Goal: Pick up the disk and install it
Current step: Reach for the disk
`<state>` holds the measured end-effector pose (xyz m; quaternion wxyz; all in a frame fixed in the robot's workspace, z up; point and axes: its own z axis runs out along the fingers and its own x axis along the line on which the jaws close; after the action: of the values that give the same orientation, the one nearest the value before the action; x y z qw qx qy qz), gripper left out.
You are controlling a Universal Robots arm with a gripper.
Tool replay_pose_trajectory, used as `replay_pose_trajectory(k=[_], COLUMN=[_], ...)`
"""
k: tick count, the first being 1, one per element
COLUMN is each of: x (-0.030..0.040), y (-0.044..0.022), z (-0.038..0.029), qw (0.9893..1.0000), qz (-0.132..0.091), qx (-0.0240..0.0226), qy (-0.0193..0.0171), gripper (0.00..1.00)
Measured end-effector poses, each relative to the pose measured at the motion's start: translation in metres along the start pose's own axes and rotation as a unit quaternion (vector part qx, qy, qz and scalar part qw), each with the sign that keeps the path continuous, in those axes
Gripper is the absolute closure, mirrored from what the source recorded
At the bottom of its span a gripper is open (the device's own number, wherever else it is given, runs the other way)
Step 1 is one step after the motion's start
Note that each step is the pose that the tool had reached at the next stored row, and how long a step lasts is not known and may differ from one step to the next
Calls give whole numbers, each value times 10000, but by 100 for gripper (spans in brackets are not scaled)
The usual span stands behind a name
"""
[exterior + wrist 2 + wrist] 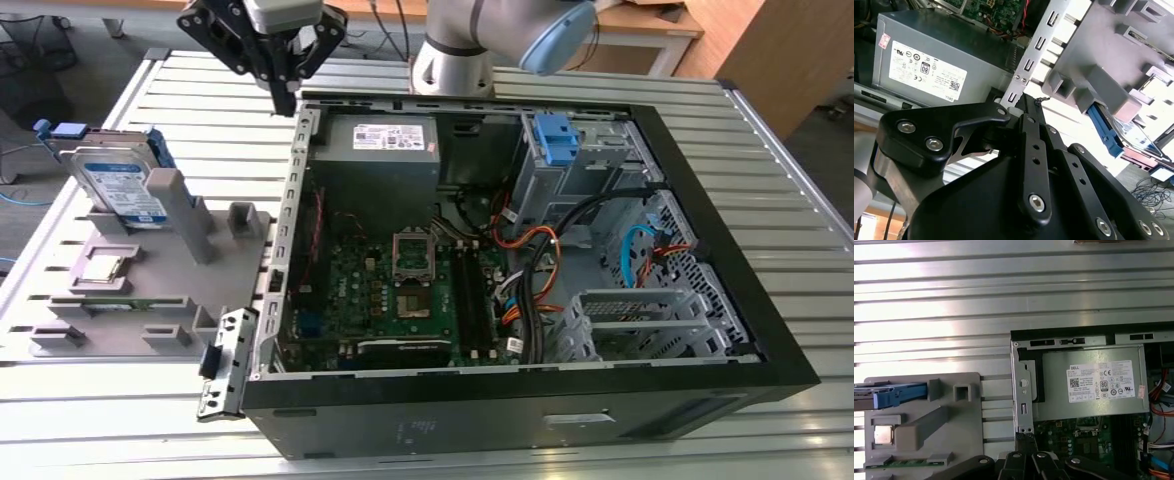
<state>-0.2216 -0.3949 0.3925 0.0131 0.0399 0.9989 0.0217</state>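
The claw hangs at the case edge — the power supply just beyond its tip, the disk well apart, on edge in a grey holder.

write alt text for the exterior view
The pincer hangs empty over the edge of an open computer case, near its power supply. On the exterior view's left the disk stands on edge in a grey holder, apart from the pincer.

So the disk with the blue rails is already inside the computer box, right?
Not quite. In the exterior view the disk with the blue rails stands on edge in the grey holder beside the computer box, not inside it.
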Motion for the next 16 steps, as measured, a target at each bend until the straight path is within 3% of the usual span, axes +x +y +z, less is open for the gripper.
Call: replay_pose_trajectory(k=[16], x=[278], y=[-22], z=[-6], qw=[10000], qz=[10], qx=[0], qy=[0], gripper=[89])
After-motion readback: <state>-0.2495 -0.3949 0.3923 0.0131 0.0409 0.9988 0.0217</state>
